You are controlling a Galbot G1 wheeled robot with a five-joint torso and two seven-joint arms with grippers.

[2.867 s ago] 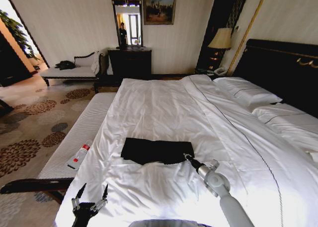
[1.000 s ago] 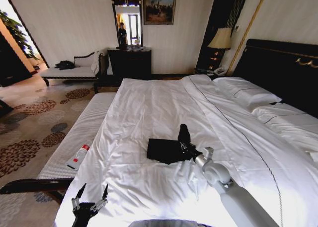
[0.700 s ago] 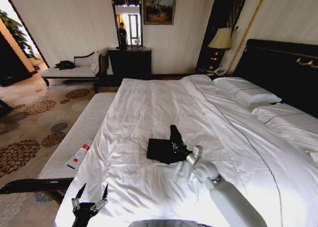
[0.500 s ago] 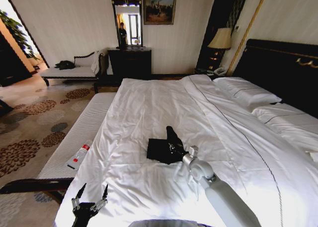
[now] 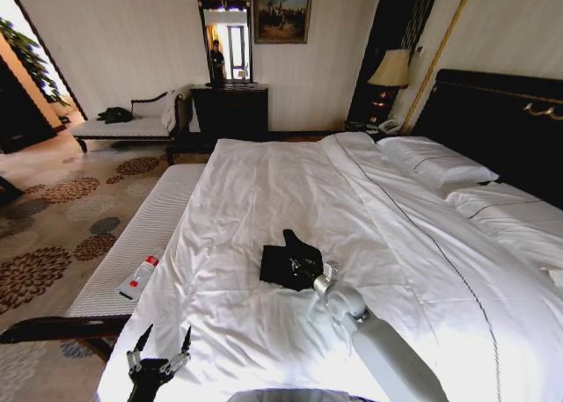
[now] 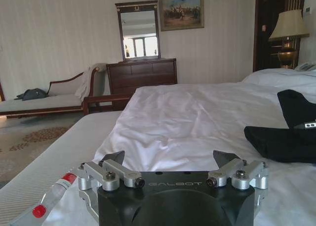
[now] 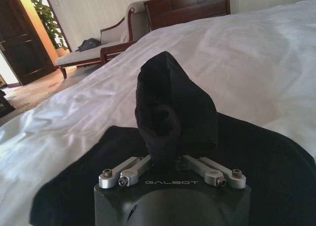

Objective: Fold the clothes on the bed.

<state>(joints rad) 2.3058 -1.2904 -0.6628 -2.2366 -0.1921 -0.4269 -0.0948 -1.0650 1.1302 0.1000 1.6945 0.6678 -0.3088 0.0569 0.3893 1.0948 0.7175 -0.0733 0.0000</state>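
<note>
Black T-shirt (image 5: 290,263) lies bunched on the white duvet near the foot-side middle of the bed (image 5: 369,200), one edge pulled up into a peak. Right gripper (image 5: 308,270) sits over the shirt, fingers clamped on that raised fold (image 7: 170,117). Left gripper (image 5: 158,354) hangs low at the bed's near edge, fingers apart, a small red-capped bottle (image 5: 139,277) lying near it on the bench.
</note>
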